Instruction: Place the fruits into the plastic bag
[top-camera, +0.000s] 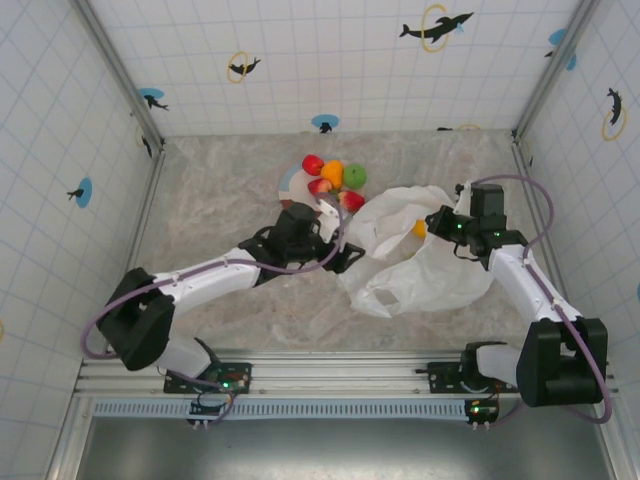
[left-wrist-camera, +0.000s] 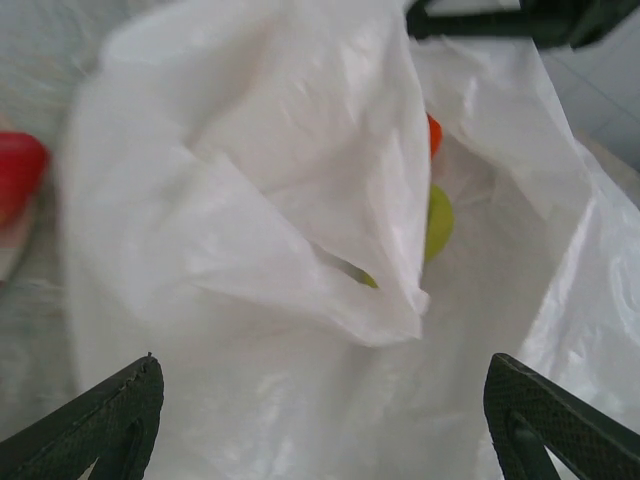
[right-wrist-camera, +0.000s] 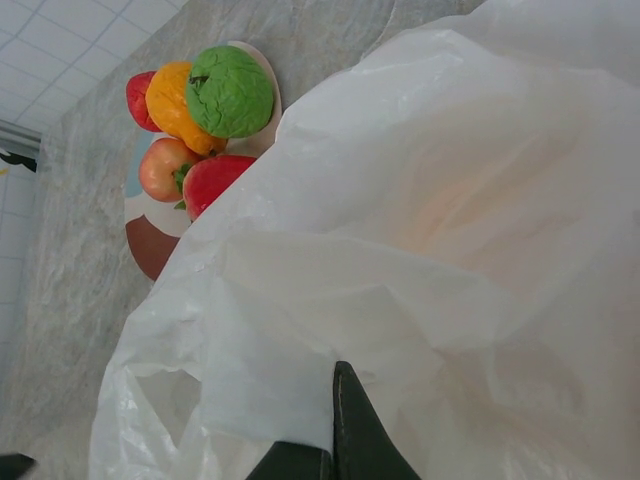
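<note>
The crinkled white plastic bag (top-camera: 420, 262) lies right of centre. My right gripper (top-camera: 441, 226) is shut on a fold of its upper edge (right-wrist-camera: 300, 330), the dark fingers (right-wrist-camera: 350, 430) pressed together through the film. My left gripper (top-camera: 349, 256) stands open at the bag's left side, its fingers (left-wrist-camera: 110, 415) spread wide before the bag's mouth (left-wrist-camera: 300, 230) with nothing between them. A yellow-green fruit (left-wrist-camera: 438, 222) and an orange one (left-wrist-camera: 434, 135) lie inside the bag. Several fruits remain on the plate: green (right-wrist-camera: 230, 90), orange (right-wrist-camera: 175, 100), red (right-wrist-camera: 138, 100), a red apple (right-wrist-camera: 165, 168), another red (right-wrist-camera: 215, 180).
The round multicoloured plate (top-camera: 290, 185) sits behind the left gripper, touching the bag's left edge (right-wrist-camera: 150, 245). Tiled walls with metal corner posts close in the marbled table (top-camera: 220, 200). Open table lies to the left and in front of the bag.
</note>
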